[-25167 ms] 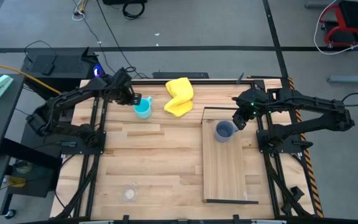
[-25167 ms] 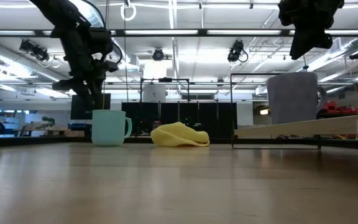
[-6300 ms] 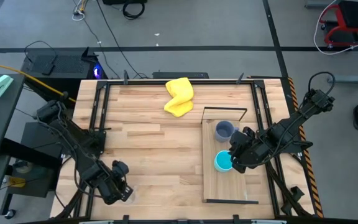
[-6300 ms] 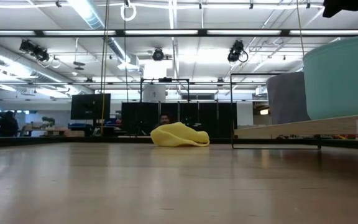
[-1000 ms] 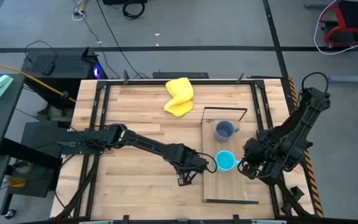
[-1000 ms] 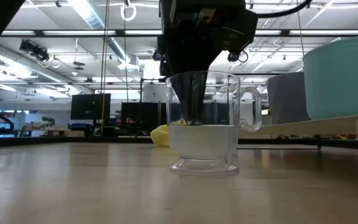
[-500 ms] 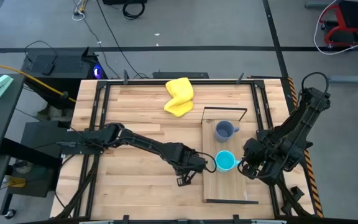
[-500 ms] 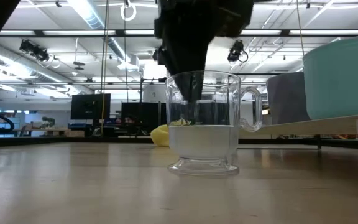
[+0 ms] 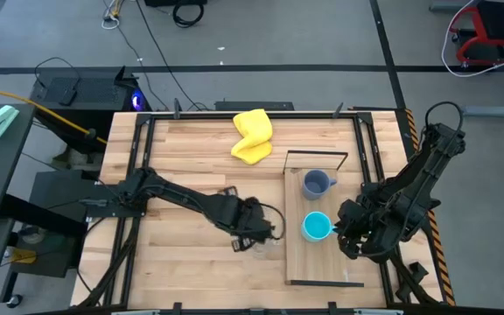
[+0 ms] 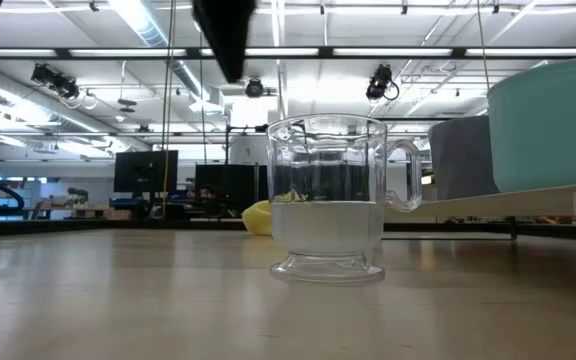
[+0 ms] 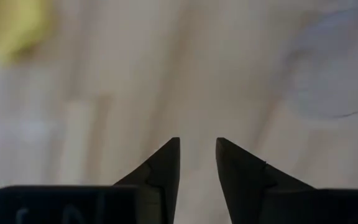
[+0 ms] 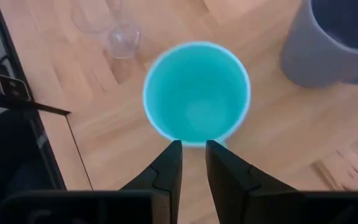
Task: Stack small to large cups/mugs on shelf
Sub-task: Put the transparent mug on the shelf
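Clear cup (image 10: 330, 198) upright on tabletop (image 9: 182, 192), just left of shelf (image 9: 322, 262); released.
Cyan mug (image 9: 316, 227) and grey-blue mug (image 9: 316, 183) sit empty on smooth shelf. Left gripper (image 9: 265, 232) beside cup, jaws narrow; right gripper (image 12: 191, 152) near cyan mug, narrow, empty.

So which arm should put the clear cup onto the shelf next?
Probably the right: its gripper hovers over the shelf beside the cyan mug, while the clear cup stands alone just off the shelf's edge.

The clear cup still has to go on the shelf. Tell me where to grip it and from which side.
Grip the clear cup by its rim wall, coming from above. It stands upright on the tabletop, mouth open, with its handle towards the shelf. The left claw, nearest, could probably close one finger inside, one outside, opposite the handle.
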